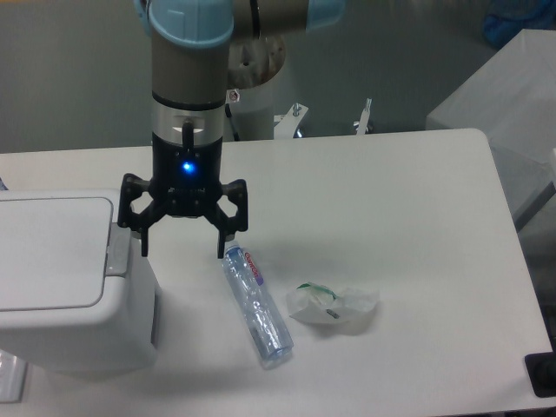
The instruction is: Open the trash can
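Observation:
The trash can point(61, 278) is a large white boxy bin at the left edge of the table. Its flat lid is shut and its grey latch strip point(117, 250) faces right. My gripper point(182, 249) hangs open and empty just right of the bin. Its left fingertip is close beside the latch strip, and its right fingertip is near the top of the bottle. I cannot tell whether the left finger touches the bin.
A clear plastic bottle point(256, 304) lies on the table right of the bin. A crumpled white wrapper point(333, 306) lies right of the bottle. The table's right edge runs at the far right, and a grey box point(512, 113) stands beyond it.

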Tool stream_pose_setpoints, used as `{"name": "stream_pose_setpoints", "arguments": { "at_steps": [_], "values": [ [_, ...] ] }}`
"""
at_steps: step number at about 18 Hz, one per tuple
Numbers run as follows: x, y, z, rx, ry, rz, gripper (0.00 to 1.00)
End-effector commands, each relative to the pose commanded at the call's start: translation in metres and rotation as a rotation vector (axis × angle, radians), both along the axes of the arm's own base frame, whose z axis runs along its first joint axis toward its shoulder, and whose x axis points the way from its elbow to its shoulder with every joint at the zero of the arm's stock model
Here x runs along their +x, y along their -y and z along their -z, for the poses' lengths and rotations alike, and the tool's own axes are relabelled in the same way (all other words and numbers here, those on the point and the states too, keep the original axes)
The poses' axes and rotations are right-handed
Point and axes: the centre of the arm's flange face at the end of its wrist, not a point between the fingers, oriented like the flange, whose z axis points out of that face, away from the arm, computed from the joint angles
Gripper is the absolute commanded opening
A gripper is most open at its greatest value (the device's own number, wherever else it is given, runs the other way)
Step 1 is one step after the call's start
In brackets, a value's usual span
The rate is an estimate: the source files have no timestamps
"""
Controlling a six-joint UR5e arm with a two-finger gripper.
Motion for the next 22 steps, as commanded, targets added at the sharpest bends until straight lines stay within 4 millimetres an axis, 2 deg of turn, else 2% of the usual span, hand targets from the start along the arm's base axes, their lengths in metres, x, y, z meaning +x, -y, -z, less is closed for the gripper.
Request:
{"name": "stream_pose_setpoints", "arguments": {
  "at_steps": [6,22],
  "values": [
    [0.008,-0.005,0.004,-0.006,0.007,0.011,1.00],
    [0.007,-0.008,0.015,-0.020,0.019,0.010,1.00]
  ]
}}
